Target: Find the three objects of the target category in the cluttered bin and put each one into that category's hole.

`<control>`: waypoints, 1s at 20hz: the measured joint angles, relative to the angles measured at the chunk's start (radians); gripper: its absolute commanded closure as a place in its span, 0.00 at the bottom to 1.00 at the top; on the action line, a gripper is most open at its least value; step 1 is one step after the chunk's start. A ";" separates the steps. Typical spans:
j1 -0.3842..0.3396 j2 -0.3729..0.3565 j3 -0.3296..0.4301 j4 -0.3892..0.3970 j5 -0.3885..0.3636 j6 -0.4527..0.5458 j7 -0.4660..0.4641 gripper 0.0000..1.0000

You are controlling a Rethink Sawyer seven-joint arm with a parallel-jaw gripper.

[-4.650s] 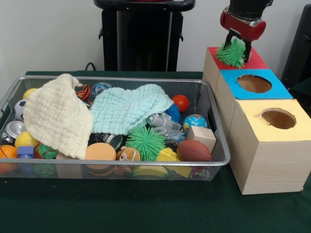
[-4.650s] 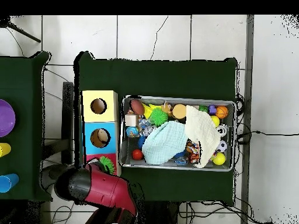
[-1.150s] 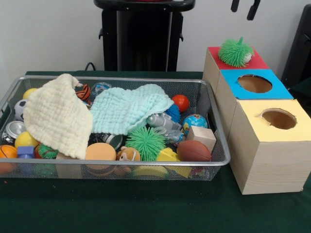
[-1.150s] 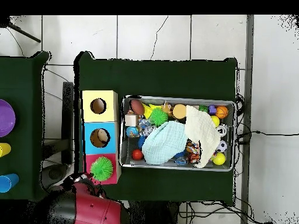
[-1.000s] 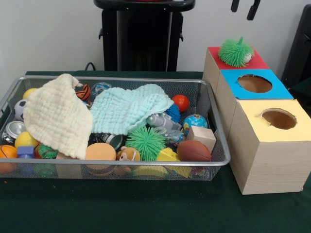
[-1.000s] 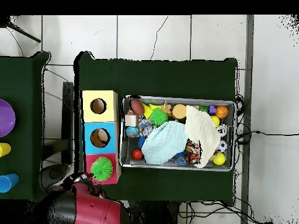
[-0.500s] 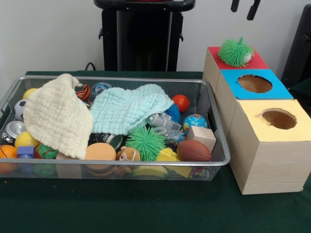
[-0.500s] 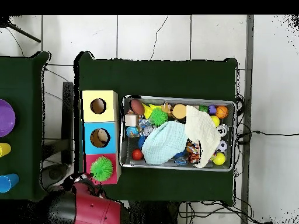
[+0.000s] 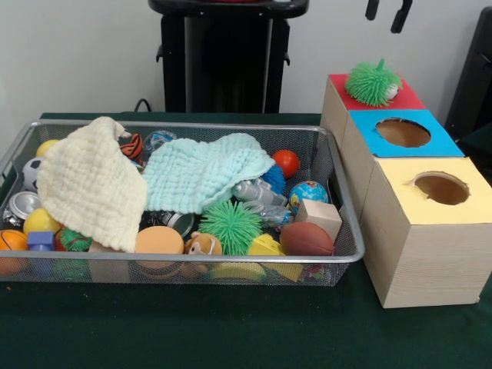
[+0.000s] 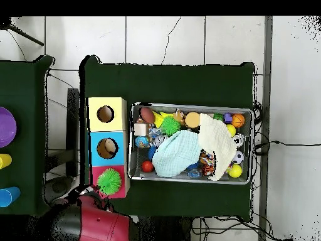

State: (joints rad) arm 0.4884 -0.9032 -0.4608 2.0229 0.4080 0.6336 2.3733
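From the front, we see a wire bin filling the left and centre of the frame, heaped with toys under a cream cloth at left and a pale blue cloth in the middle. A green spiky ball lies near the bin's front wall, just beside a brown football and a wooden block. At right stand three wooden boxes in a row: a yellow-topped box lowest in the frame, a blue-topped box above it, and a red-topped box at upper right. A second green spiky ball sits on the red top, covering its hole rather than inside it. Only the tips of the gripper show at the top edge, two dark fingers standing apart, empty, well above that ball.

From overhead, we find the boxes stacked down the left of centre, the bin to their right. The spiky ball rests on the red top at lower left. The red arm lies along the bottom edge, just below that box. A purple dish sits at the far left edge.
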 measured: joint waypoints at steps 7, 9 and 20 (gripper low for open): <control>0.000 0.041 0.000 -0.014 0.000 0.000 0.000 0.00; -0.001 0.052 0.000 -0.016 0.000 0.000 0.000 0.00; -0.023 0.116 0.001 -0.021 0.000 -0.015 0.000 0.00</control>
State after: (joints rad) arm 0.4653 -0.7876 -0.4600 2.0015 0.4085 0.6189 2.3733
